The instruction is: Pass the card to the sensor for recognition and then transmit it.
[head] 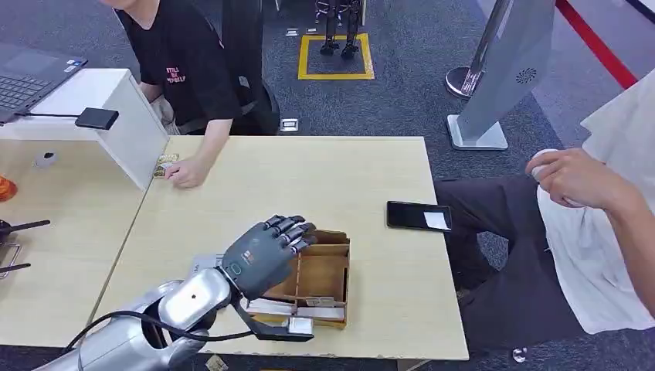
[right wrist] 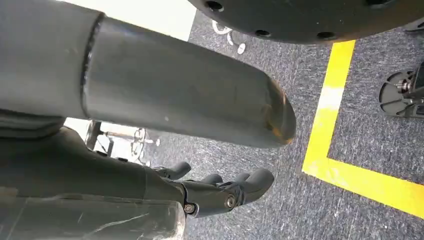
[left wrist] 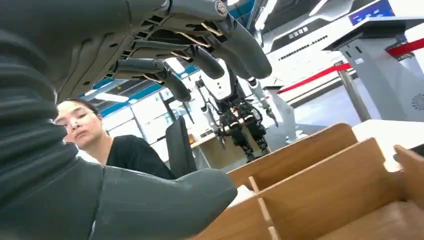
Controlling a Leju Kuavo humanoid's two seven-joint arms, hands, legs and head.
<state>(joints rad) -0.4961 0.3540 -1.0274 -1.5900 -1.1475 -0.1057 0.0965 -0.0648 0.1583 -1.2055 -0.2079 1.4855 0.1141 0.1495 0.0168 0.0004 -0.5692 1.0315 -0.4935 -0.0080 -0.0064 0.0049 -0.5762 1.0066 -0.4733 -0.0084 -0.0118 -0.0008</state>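
A wooden divided box (head: 320,267) stands near the table's front edge, with white cards (head: 320,312) lying in its near compartments. My left hand (head: 266,251) hovers over the box's left side, its fingers (left wrist: 200,55) spread apart from the thumb (left wrist: 165,205) and nothing between them. The box's wooden dividers (left wrist: 320,170) sit right under that hand. A small black device (head: 96,118) rests on a white raised stand at the far left. A flat black slab with a white label (head: 419,216) lies on the table's right side. My right hand (right wrist: 220,192) hangs over the carpet, empty.
A person in black sits behind the table, one hand (head: 185,173) resting by a small card (head: 164,165). Another person in white sits at the right edge (head: 595,201). A laptop (head: 27,81) sits on the white stand. A grey kiosk (head: 502,77) stands beyond.
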